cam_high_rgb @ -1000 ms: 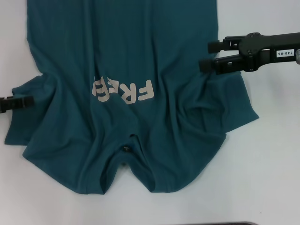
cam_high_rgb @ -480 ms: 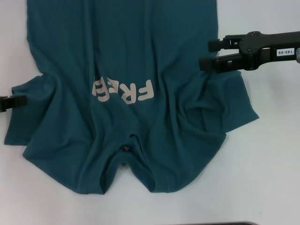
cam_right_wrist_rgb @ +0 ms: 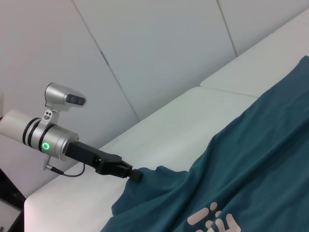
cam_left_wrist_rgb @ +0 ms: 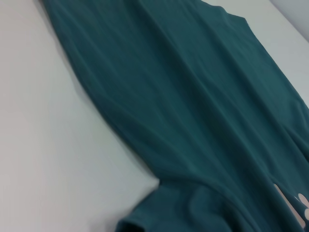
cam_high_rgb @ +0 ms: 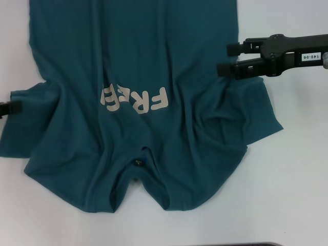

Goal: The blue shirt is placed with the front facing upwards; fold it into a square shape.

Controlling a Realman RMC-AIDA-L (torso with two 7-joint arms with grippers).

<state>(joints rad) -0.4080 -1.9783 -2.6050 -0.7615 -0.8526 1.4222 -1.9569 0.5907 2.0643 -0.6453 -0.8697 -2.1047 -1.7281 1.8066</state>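
Note:
The blue shirt [cam_high_rgb: 154,61] lies front up on the white table, collar toward me, with its off-white "FREE" print [cam_high_rgb: 136,98] and small neck label [cam_high_rgb: 137,163] showing. Its chest and shoulder area is wrinkled. At the far left edge my left gripper [cam_high_rgb: 11,107] is shut on the left sleeve [cam_high_rgb: 20,133]. The right wrist view shows that left gripper [cam_right_wrist_rgb: 136,175] pinching the sleeve's edge. My right gripper [cam_high_rgb: 223,59] stands open at the shirt's right side edge, above the right sleeve [cam_high_rgb: 256,118], its nearer finger overlapping the cloth. The left wrist view shows only the shirt [cam_left_wrist_rgb: 193,106] and table.
Bare white table [cam_high_rgb: 292,179] surrounds the shirt to the right and in front. A dark edge [cam_high_rgb: 241,244] runs along the near border. White wall panels [cam_right_wrist_rgb: 169,48] rise behind the table in the right wrist view.
My left gripper has moved left toward the frame edge, drawing the left sleeve outward with it. The right gripper has stayed in place.

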